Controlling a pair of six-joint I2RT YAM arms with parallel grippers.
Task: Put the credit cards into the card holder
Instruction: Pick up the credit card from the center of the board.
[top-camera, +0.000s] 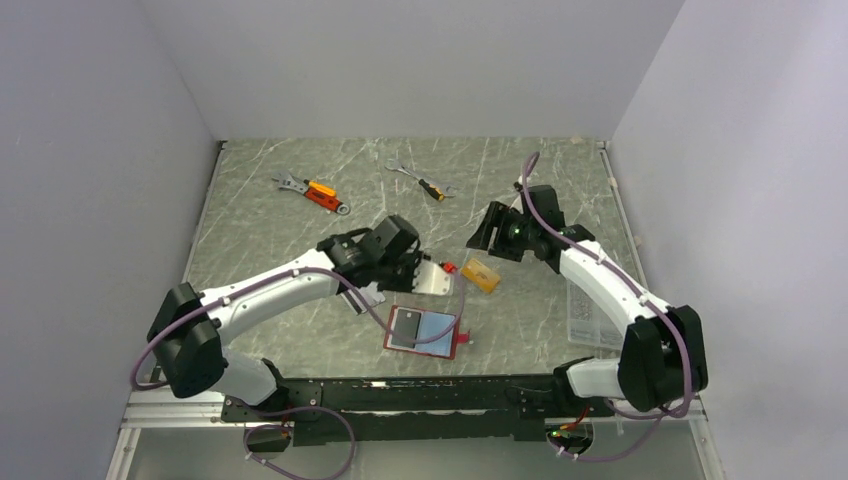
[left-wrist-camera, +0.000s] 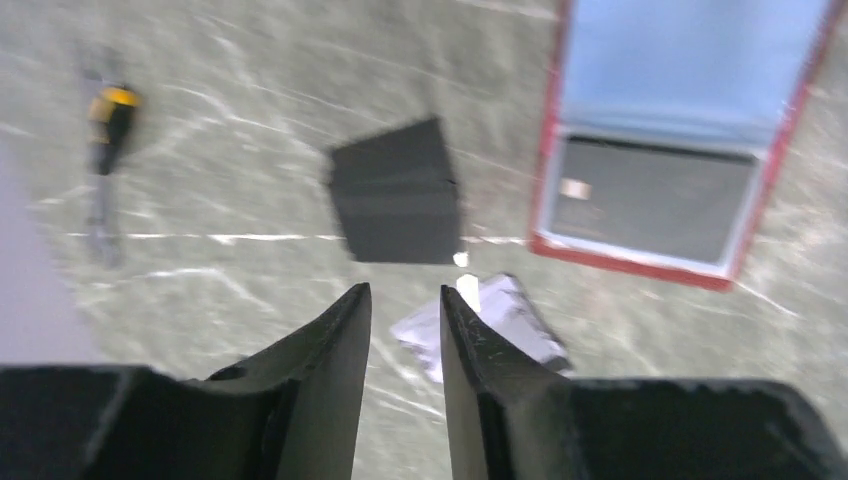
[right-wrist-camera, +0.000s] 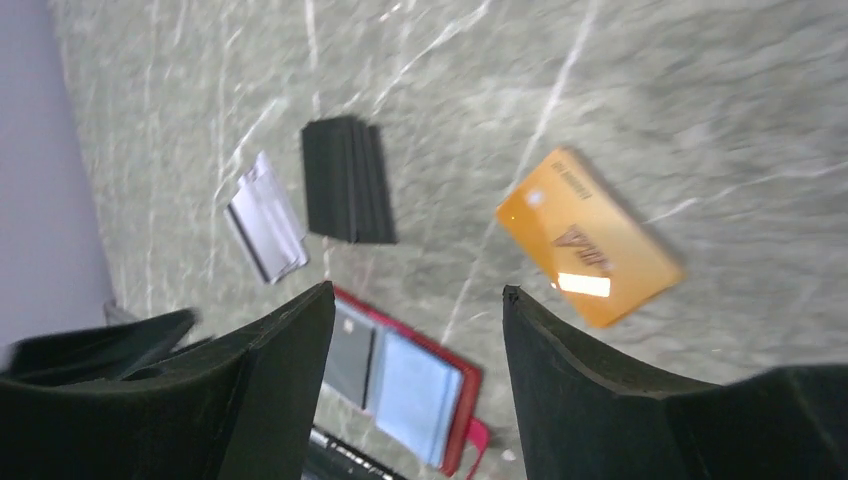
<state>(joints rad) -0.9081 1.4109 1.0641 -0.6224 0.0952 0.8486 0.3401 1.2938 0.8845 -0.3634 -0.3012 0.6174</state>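
Note:
The red card holder (top-camera: 446, 348) lies open near the table's front, pale blue pockets up, with a dark card (top-camera: 405, 327) in its left pocket. A silver-grey credit card (top-camera: 432, 278) lies just beyond my left gripper (top-camera: 412, 265). In the left wrist view that gripper (left-wrist-camera: 405, 290) is slightly open and holds nothing. The silver card (left-wrist-camera: 505, 320) lies past the right finger, a black card (left-wrist-camera: 395, 190) lies ahead, and the holder (left-wrist-camera: 640, 262) is at the right. An orange-gold card (top-camera: 481, 274) lies below my right gripper (top-camera: 487, 233). This gripper (right-wrist-camera: 418, 290) is wide open and empty beyond the holder (right-wrist-camera: 465, 385), with the orange card (right-wrist-camera: 585, 235) to its right.
Two wrenches (top-camera: 318, 192) (top-camera: 425, 184) lie at the back of the table; one wrench (left-wrist-camera: 108, 120) shows in the left wrist view. A small red piece (top-camera: 449, 267) sits on my left gripper. A clear plastic box (top-camera: 590, 315) stands at the right edge.

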